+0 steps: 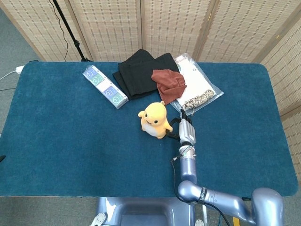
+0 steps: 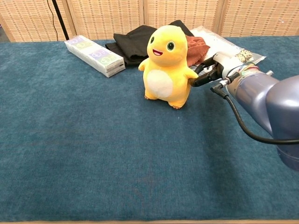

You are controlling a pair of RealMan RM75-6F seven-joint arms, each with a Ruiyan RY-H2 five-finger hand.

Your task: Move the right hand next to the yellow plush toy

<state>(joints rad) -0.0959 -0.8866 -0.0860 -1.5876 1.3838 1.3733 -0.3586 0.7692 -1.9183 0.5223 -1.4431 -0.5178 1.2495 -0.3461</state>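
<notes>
The yellow toy (image 2: 166,67) stands upright near the middle of the blue table (image 1: 61,136), facing the near edge, with the black cloth (image 1: 138,73) and rust cloth (image 1: 168,84) just beyond it. The right hand (image 2: 209,72) reaches in from the toy's own left, dark fingers (image 2: 198,80) stretched to its arm and seemingly touching it. Whether they pinch the arm or merely rest against it, I cannot tell. Coming from that side keeps the arm clear of the clutter behind. Only a dark tip of the left hand is to be seen.
</notes>
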